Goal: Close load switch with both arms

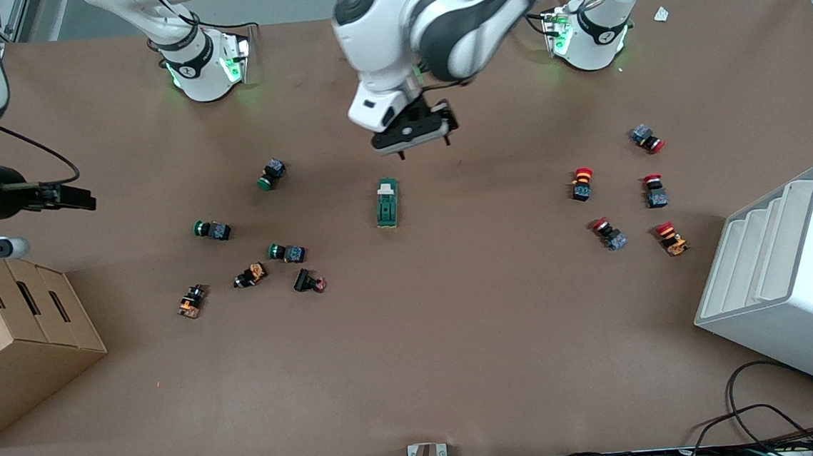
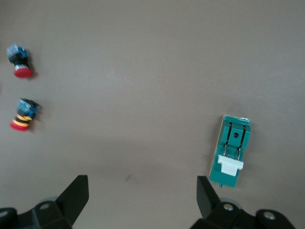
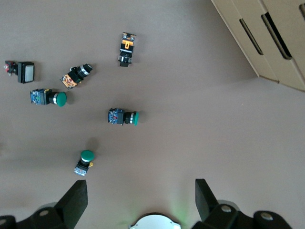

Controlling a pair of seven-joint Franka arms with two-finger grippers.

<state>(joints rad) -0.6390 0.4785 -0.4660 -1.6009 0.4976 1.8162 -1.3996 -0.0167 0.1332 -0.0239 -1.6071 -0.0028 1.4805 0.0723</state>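
Note:
The load switch (image 1: pixel 387 203), a dark green block with a white lever at the end toward the robots' bases, lies flat at the table's middle. It also shows in the left wrist view (image 2: pixel 231 150). My left gripper (image 1: pixel 423 144) hangs open and empty over bare table just beside the switch, on the side toward the bases; in its own view (image 2: pixel 142 181) nothing lies between the fingers. My right gripper (image 1: pixel 79 199) is open and empty, up in the air at the right arm's end of the table, beside the cardboard box; its own view (image 3: pixel 140 183) shows bare table beneath.
Green and orange push buttons (image 1: pixel 286 252) lie scattered toward the right arm's end. Red push buttons (image 1: pixel 609 234) lie toward the left arm's end. A cardboard box (image 1: pixel 13 334) and a white rack (image 1: pixel 789 280) stand at the table's two ends.

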